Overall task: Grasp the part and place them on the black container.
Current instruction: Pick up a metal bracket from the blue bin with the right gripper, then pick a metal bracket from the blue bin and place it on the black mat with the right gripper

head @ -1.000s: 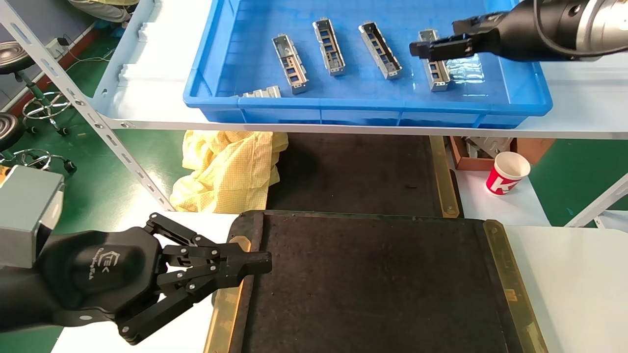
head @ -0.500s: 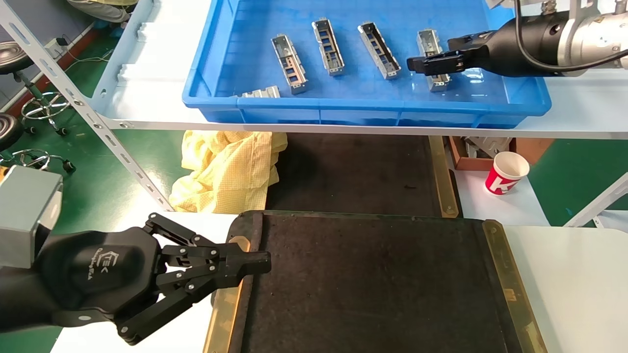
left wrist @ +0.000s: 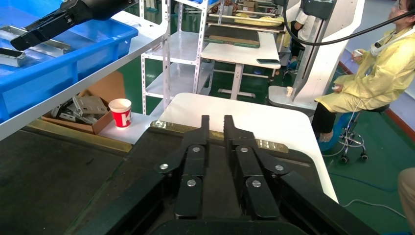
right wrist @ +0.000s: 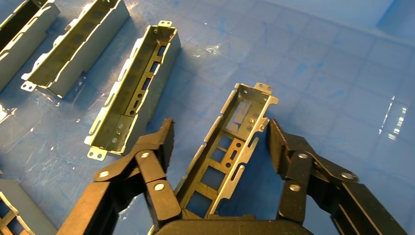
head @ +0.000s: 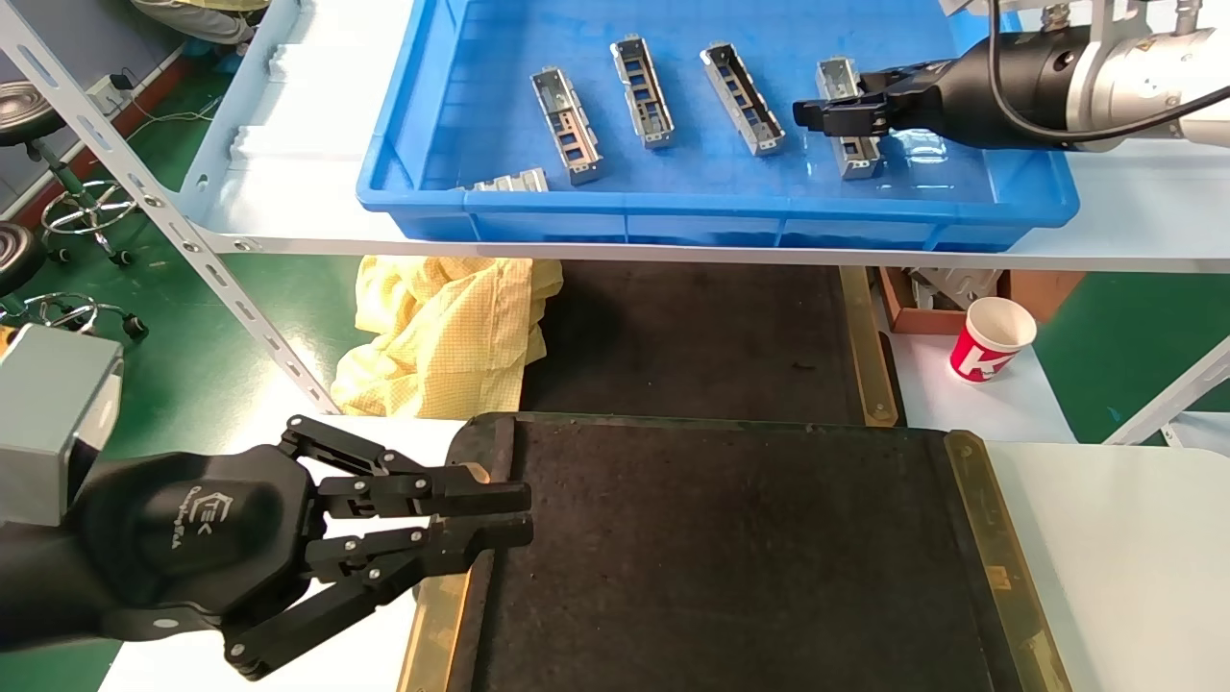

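Observation:
Several silvery parts lie in a row in the blue bin point(head: 730, 207). My right gripper point(head: 815, 112) is open and low over the rightmost part point(head: 858, 159). In the right wrist view the gripper point(right wrist: 220, 125) has a finger on each side of this part point(right wrist: 230, 142), not touching it. Other parts point(head: 743, 85) point(head: 644, 91) point(head: 569, 125) lie to its left. The black container point(head: 730, 557) lies empty on the near table. My left gripper point(head: 524, 514) hovers at its left edge, slightly open and empty; it also shows in the left wrist view point(left wrist: 217, 120).
A short ribbed grey block point(head: 514, 181) lies at the bin's front wall. Below the shelf are a second dark mat point(head: 692, 336), a yellow cloth point(head: 442, 336), a red-and-white paper cup point(head: 995, 338) and a cardboard box point(head: 961, 298). A shelf upright point(head: 192, 240) slants at left.
My right gripper has moved down and back over the rightmost part and now straddles it. My left gripper's fingers have parted a little.

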Motion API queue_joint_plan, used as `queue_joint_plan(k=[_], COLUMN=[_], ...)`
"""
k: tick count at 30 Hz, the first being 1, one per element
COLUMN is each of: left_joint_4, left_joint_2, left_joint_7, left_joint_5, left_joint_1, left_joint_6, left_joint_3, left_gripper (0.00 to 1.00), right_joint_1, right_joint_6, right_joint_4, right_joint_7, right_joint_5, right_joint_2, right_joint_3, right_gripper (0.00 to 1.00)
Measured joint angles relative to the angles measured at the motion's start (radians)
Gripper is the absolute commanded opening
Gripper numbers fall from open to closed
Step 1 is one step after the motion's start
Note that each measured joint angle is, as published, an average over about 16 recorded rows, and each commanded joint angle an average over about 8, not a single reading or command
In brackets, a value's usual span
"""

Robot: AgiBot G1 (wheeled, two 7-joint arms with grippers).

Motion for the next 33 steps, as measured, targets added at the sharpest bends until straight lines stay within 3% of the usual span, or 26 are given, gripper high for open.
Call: queue_joint_plan(k=[19, 26, 33], left_joint_4=[0.000, 0.000, 0.000], left_joint_2=[0.000, 0.000, 0.000], left_joint_7=[0.000, 0.000, 0.000], left_joint_5=[0.000, 0.000, -0.001], left_joint_1=[0.000, 0.000, 0.000], left_joint_6=[0.000, 0.000, 0.000], left_joint_3=[0.000, 0.001, 0.001], left_gripper=[1.00, 1.00, 1.00], right_joint_1=[0.035, 0.069, 0.101], right_joint_6=[-0.023, -0.138, -0.333], right_joint_4=[0.010, 0.033, 0.057], right_joint_7=[-0.025, -0.064, -0.119], right_joint_5=[0.018, 0.044, 0.051], right_joint_2=[0.018, 0.055, 0.098], right_joint_3=[0.013, 0.029, 0.030], right_gripper=[0.00, 0.00, 0.00])
